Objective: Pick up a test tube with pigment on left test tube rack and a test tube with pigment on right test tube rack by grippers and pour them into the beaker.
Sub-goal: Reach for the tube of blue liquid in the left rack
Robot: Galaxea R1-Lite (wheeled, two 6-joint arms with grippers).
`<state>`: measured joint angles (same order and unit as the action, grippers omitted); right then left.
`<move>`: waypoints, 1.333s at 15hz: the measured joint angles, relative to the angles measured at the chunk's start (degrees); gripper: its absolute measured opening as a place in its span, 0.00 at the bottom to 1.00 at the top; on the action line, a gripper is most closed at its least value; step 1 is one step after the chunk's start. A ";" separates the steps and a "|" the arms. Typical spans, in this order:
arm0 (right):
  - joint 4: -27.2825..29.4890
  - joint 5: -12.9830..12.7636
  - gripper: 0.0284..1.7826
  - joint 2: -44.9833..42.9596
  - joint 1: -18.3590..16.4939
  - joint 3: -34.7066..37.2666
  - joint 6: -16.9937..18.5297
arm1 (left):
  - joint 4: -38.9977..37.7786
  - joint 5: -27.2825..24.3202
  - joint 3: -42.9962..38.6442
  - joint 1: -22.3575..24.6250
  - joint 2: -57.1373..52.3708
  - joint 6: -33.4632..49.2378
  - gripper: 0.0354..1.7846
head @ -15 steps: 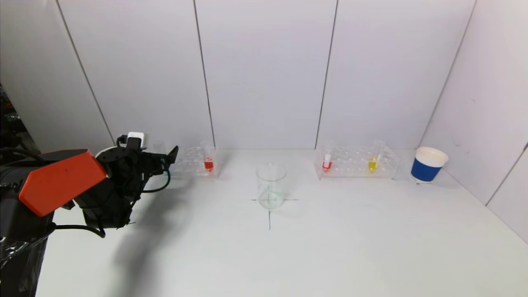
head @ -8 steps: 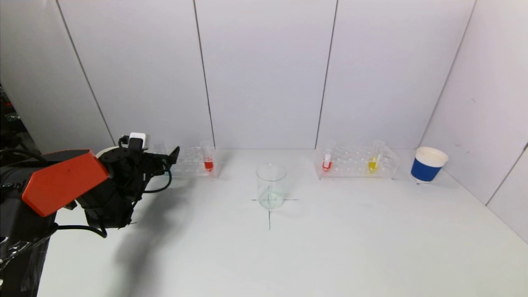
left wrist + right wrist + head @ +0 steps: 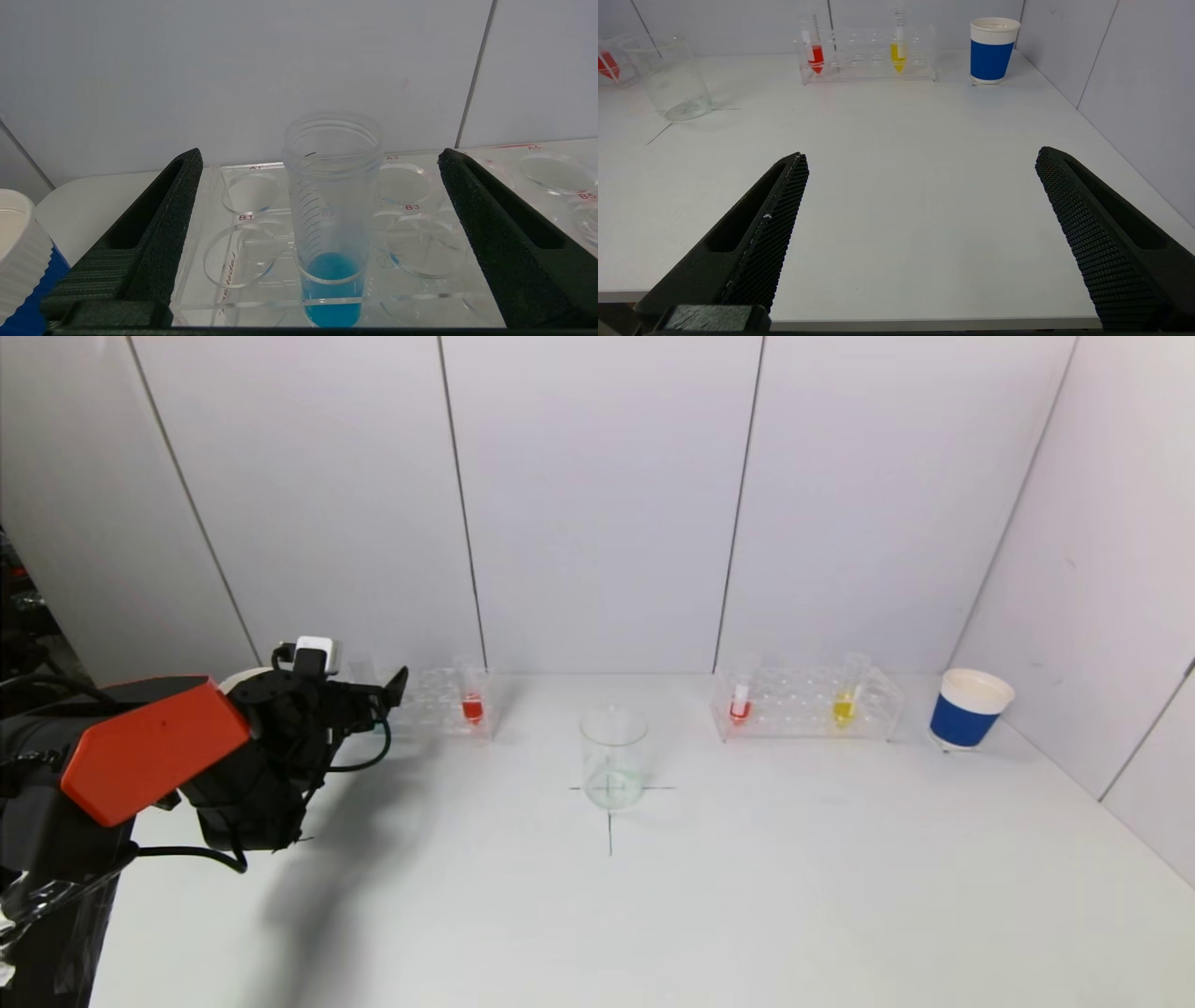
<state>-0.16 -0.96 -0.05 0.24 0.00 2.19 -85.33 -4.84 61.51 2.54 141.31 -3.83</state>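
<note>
1. Over the last second the left arm has been creeping forward and a touch to the right; the left gripper (image 3: 322, 233) is now hanging with its jaws spread wide and released, straddling a test tube with blue pigment (image 3: 331, 261) without touching it.
2. That blue tube is standing upright in the B2 hole of the left test tube rack (image 3: 420, 252), between the two black fingers (image 3: 154, 224).
3. From where I am standing, the left rack sits at about ten o'clock from the beaker (image 3: 613, 756), and a second tube with red pigment (image 3: 472, 707) is waiting at that rack's right end.
4. The beaker is sitting empty on the cross mark at the table's middle.
5. The right test tube rack (image 3: 808, 705) lies at about two o'clock from the beaker, carrying a red tube (image 3: 740, 707) and a yellow tube (image 3: 844, 706), both upright and untouched.
6. A blue paper cup (image 3: 968, 709) is standing just beyond that rack's right end.
7. The right gripper (image 3: 920, 233) is hovering near the table's front edge, jaws fully released, well apart from its rack.
8. My reading: the small advance means the left approach is nearly finished and closing on the blue tube comes next; nothing is lifted or poured yet.
</note>
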 joint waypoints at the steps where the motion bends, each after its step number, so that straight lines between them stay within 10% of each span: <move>1: 0.00 0.00 0.99 0.00 0.00 0.00 0.01 | 0.00 -0.04 0.00 -0.04 0.02 -0.05 0.99; 16: 0.00 0.02 0.99 0.00 0.00 0.00 0.00 | -0.13 0.05 0.02 -0.23 0.15 -0.05 0.98; 20: 0.00 0.00 0.99 0.00 0.00 0.00 0.00 | -0.22 0.33 0.20 -0.23 0.20 0.00 0.80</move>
<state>-0.16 -0.96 -0.05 0.24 0.00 2.19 -85.55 -4.51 61.71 2.30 141.51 -3.83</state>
